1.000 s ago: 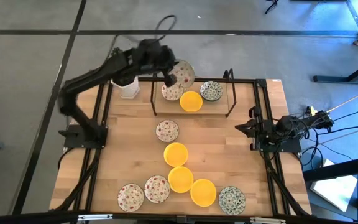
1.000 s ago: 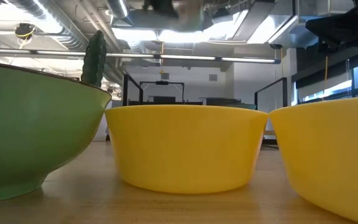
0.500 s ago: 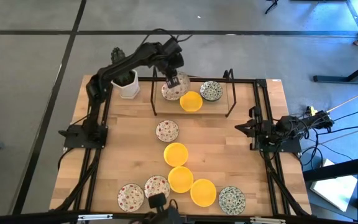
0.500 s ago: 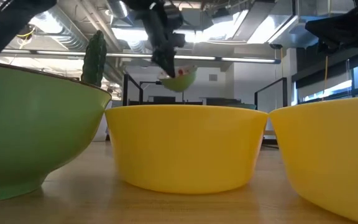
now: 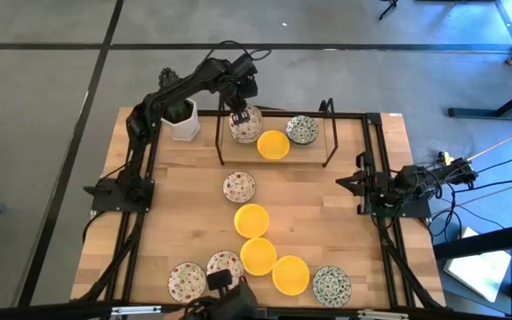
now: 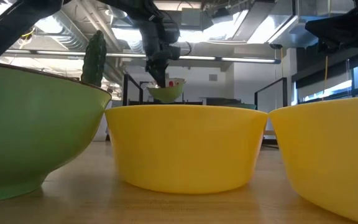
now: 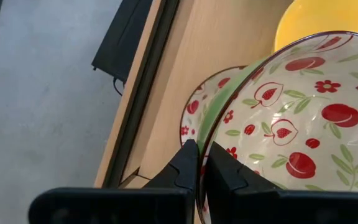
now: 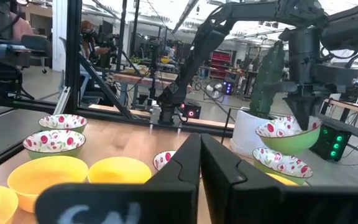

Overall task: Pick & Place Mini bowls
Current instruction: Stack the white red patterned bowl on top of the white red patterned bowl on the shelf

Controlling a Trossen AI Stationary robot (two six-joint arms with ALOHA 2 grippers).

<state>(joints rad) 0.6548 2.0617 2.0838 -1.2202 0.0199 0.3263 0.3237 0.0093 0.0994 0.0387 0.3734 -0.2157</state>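
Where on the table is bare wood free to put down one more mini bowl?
Bare wood lies left of the red-speckled bowl and the yellow bowl in the middle, and right of them toward the right gripper. The front edge row is crowded. So is the black rack, where the left gripper holds a speckled bowl above another.

No readable text, label, brand, number or sign appears in any view. On the right gripper's (image 8: 199, 163) housing, close to its own camera, pale marks that may be letters show, blurred past reading. The bowls carry only painted fruit and flower patterns, no writing.
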